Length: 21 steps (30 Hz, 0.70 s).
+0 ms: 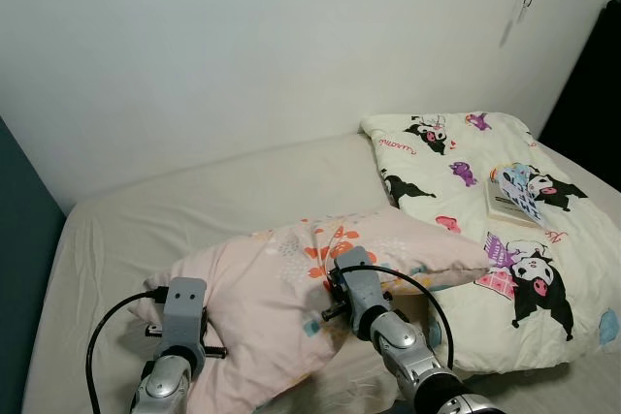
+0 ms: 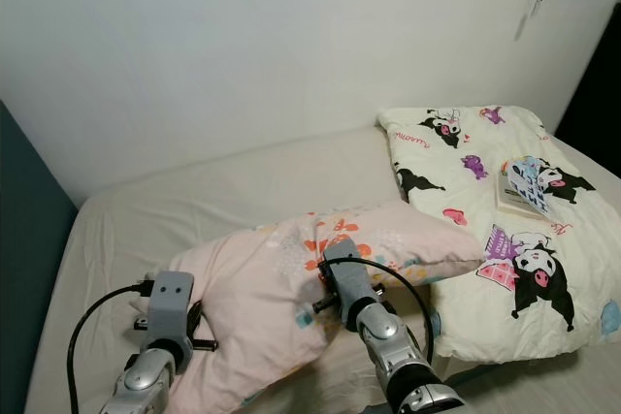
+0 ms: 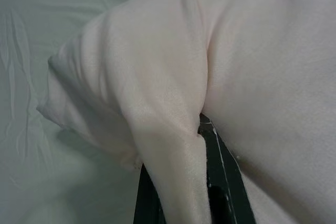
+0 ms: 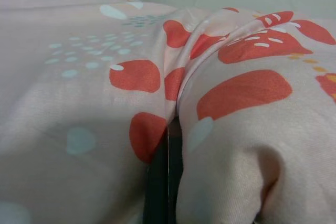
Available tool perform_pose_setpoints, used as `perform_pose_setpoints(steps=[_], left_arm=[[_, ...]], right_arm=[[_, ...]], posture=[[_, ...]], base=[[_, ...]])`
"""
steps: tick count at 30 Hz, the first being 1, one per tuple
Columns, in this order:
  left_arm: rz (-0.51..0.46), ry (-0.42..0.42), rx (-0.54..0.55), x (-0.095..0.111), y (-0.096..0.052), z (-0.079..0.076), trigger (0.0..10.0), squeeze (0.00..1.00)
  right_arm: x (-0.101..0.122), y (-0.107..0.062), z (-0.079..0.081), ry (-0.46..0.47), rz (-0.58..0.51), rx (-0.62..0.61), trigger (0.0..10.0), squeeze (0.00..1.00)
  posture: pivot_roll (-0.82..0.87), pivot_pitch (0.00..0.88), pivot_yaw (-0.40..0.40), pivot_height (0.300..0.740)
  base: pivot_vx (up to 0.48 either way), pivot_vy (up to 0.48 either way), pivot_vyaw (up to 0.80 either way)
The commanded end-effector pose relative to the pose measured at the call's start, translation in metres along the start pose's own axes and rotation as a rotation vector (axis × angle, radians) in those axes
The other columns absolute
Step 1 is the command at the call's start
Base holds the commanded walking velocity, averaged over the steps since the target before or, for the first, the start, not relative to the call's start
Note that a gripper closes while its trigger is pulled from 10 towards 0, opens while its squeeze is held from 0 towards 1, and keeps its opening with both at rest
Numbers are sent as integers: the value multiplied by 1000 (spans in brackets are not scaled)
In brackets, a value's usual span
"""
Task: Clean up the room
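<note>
Both grippers — left gripper, right gripper — pinch folds of the pink pillow over the bed. Mid-carry, likely; next: set it squarely beside the cartoon-print quilt.

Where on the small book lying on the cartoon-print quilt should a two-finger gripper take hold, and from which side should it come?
Probably the book's near long edge, approached from the robot's right side. It lies flat on the soft cartoon-print quilt, so one finger could press into the quilt and slip under that edge while the other closes on the cover. Both grippers now pinch the pink pillow.
</note>
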<state>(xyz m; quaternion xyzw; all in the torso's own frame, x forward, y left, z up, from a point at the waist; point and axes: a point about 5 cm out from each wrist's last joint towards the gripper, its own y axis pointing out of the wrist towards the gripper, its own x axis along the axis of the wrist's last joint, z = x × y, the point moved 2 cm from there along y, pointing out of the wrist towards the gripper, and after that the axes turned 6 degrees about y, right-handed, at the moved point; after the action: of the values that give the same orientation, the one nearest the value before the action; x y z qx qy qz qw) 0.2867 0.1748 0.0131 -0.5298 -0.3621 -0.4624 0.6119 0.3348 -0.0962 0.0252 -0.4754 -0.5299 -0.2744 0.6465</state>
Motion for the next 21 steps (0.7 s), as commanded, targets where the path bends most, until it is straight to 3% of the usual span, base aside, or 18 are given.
perform_pose_setpoints(steps=[1, 6, 11, 21], left_arm=[[-60, 14, 4, 12, 2, 2, 10000, 0], [-60, 14, 3, 12, 2, 2, 10000, 0], [-61, 13, 3, 12, 2, 1, 10000, 0], [-67, -22, 23, 14, 2, 5, 10000, 0]], right_arm=[[19, 5, 8, 15, -93, 41, 10000, 0], [19, 4, 9, 7, -97, 58, 10000, 0], [18, 4, 10, 13, -93, 63, 10000, 0], [20, 5, 12, 16, -100, 70, 10000, 0]], posture=[[42, 51, -20, 740], [40, 50, -20, 740], [40, 47, -19, 740], [42, 53, -22, 740]], base=[[0, 0, 0], [0, 0, 0], [0, 0, -800], [0, 0, 0]])
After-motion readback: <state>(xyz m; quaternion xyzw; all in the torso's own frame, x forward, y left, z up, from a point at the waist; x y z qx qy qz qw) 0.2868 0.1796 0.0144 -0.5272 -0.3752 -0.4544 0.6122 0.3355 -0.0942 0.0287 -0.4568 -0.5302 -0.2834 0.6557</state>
